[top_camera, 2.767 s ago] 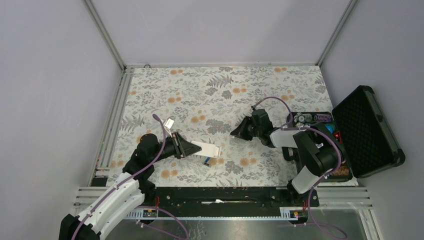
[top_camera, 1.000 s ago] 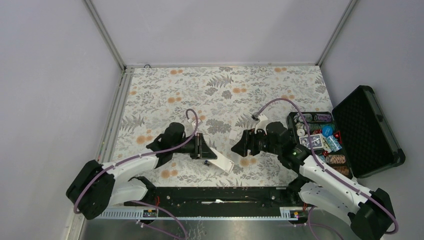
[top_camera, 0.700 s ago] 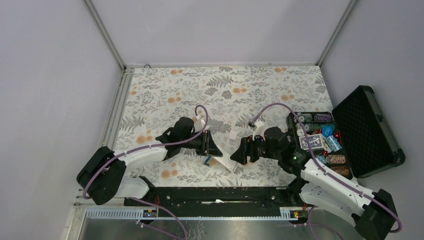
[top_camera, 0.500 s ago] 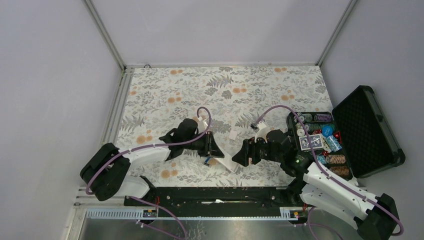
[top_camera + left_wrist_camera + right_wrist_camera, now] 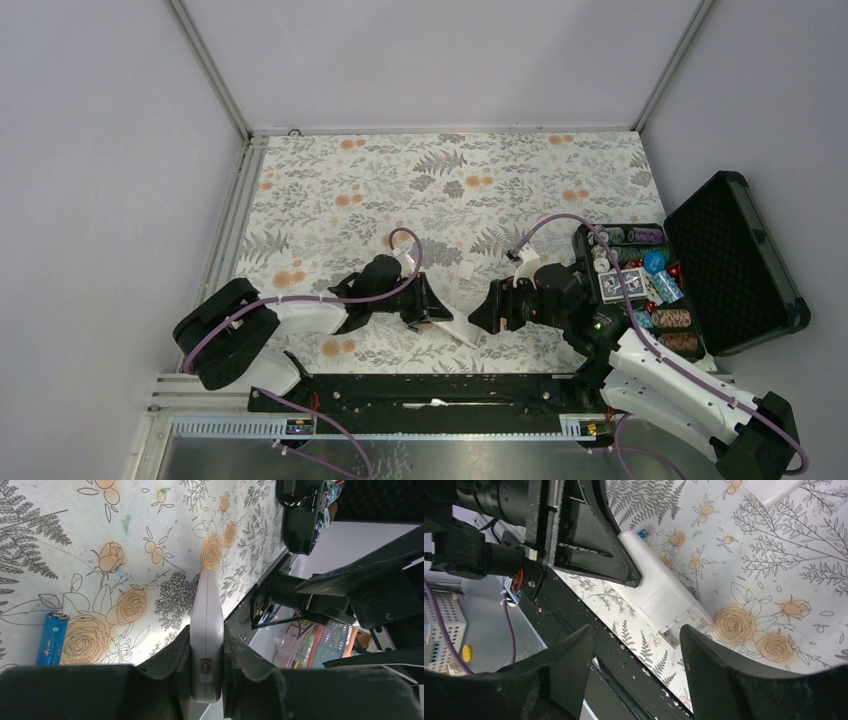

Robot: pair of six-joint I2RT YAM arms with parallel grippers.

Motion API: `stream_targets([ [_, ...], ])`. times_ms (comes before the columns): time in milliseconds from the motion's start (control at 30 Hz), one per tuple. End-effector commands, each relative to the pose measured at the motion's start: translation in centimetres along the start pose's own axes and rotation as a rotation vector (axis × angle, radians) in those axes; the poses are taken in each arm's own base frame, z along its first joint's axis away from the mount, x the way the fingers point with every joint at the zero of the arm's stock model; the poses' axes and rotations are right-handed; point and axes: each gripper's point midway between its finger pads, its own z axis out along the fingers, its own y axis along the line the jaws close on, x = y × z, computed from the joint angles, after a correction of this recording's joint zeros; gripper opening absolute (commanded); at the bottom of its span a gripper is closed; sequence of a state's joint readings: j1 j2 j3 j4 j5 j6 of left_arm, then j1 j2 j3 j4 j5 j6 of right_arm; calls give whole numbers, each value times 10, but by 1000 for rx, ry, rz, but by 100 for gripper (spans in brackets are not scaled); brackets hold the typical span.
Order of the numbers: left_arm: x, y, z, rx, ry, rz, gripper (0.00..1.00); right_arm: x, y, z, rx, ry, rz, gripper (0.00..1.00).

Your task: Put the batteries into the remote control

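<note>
The white remote control (image 5: 207, 611) is clamped edge-on in my left gripper (image 5: 207, 635), its far end resting on the floral cloth near the table's front edge (image 5: 462, 334). In the right wrist view the remote control (image 5: 659, 595) shows its back, with the battery compartment (image 5: 678, 628) open. My right gripper (image 5: 636, 630) hangs open just right of that end, apart from it (image 5: 492, 310). One blue battery (image 5: 51, 639) lies on the cloth beside the left fingers; its tip (image 5: 642, 532) peeks out behind the remote.
A small white flat piece (image 5: 466, 270) lies on the cloth behind the grippers. An open black case (image 5: 745, 255) with chip stacks and cards stands at the right. The black front rail (image 5: 450, 385) runs just below the remote's end.
The left arm has lowered and shifted right, carrying the remote closer to the front edge. The right gripper has drifted slightly toward the front edge and opened.
</note>
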State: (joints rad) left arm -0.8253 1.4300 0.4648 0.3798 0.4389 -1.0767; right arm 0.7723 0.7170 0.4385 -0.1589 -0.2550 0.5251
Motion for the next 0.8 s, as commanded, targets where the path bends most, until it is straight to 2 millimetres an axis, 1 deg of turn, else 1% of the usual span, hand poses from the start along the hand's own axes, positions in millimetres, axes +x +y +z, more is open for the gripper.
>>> stream_targets([
  [0, -12, -11, 4, 54, -92, -18, 22, 4, -7, 0, 36, -5, 21, 70],
  [100, -9, -8, 6, 58, -93, -34, 29, 5, -10, 1, 48, -2, 25, 71],
  [367, 6, 8, 4, 13, -99, -50, 57, 5, -17, 3, 83, -3, 35, 71],
  [533, 11, 11, -6, -6, -111, -31, 61, 4, -18, 5, 94, -2, 44, 71],
  [633, 13, 15, -13, -43, -133, -4, 65, 4, -19, 6, 99, -3, 52, 71],
  [767, 15, 16, -25, -75, -153, 35, 67, 3, -19, 8, 101, -5, 57, 71],
])
